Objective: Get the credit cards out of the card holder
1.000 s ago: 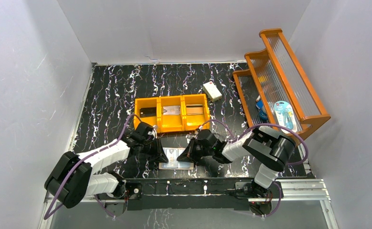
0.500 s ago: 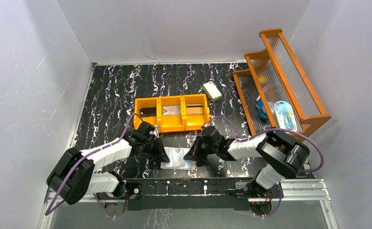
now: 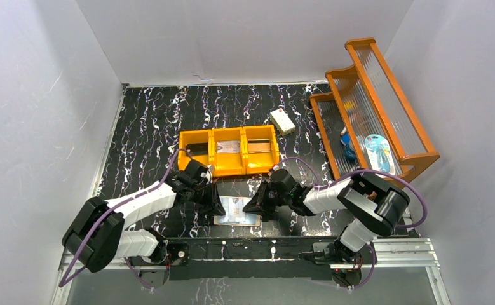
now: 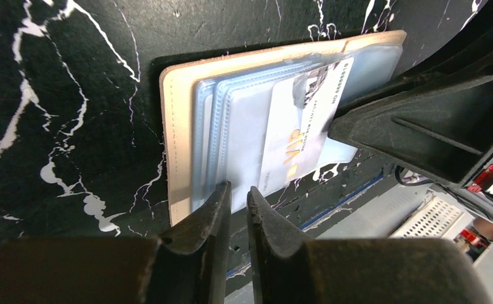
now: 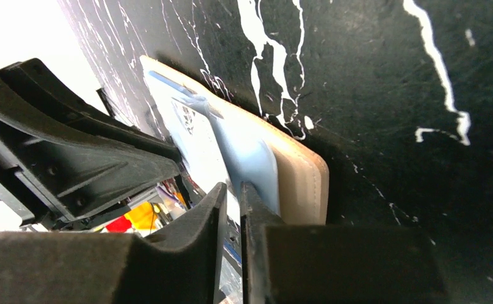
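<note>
**Card holder.** The card holder (image 3: 238,219) lay open and flat on the table (image 3: 149,121), close to the near edge and between the two grippers. In the left wrist view its peach outer panel (image 4: 177,126) faced down and its pale blue-grey pockets faced up.

**Card.** A white card (image 4: 300,133) with gold lettering sat in the pockets. One end stuck out past the pocket edges, and its far end lay under the clear film.

**Left gripper.** The left gripper (image 4: 236,196) was at the left edge of the holder (image 3: 214,202). Its jaws stood narrow, leaving only a slit. The fingertips (image 4: 221,190) overlapped the pocket edge. Whether they pinched the pocket could not be determined.

**Right gripper.** The right gripper (image 3: 252,206) was at the opposite edge of the holder. In the right wrist view its jaws (image 5: 232,193) also stood narrow, and pale sheet material showed in the slit. Its tip met the exposed edge of the card (image 4: 333,125). A grasp on the card could not be confirmed.

**Bin.** An orange bin (image 3: 229,169) stood just beyond the holder. A black card (image 3: 196,149) lay in its left compartment and a silver card (image 3: 229,147) in the middle one.

**Other items.** A white box (image 3: 282,121) lay further back. An orange rack (image 3: 384,95) stood at the right.
</note>
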Action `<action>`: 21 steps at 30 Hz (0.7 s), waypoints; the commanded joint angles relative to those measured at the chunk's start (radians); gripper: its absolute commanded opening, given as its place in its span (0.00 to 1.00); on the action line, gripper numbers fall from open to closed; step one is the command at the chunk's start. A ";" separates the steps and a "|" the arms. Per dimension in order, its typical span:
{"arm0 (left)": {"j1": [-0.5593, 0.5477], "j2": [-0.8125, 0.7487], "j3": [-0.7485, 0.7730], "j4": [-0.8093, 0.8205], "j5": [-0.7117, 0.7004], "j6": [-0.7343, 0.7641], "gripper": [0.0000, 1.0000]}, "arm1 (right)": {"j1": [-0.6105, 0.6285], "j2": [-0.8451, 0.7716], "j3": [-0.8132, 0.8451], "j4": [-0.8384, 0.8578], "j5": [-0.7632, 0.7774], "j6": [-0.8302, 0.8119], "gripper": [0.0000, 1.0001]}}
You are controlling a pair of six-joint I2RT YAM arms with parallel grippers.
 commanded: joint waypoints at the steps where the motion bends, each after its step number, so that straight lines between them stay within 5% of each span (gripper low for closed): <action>1: -0.002 -0.020 0.068 -0.120 -0.073 0.047 0.18 | -0.004 0.016 0.008 -0.066 0.052 -0.002 0.15; 9: -0.014 0.016 0.199 -0.097 0.008 0.039 0.36 | -0.003 -0.048 -0.028 -0.104 0.084 -0.005 0.03; 21: -0.100 0.180 0.173 -0.026 0.072 0.032 0.31 | -0.007 -0.019 -0.045 -0.025 0.054 0.020 0.04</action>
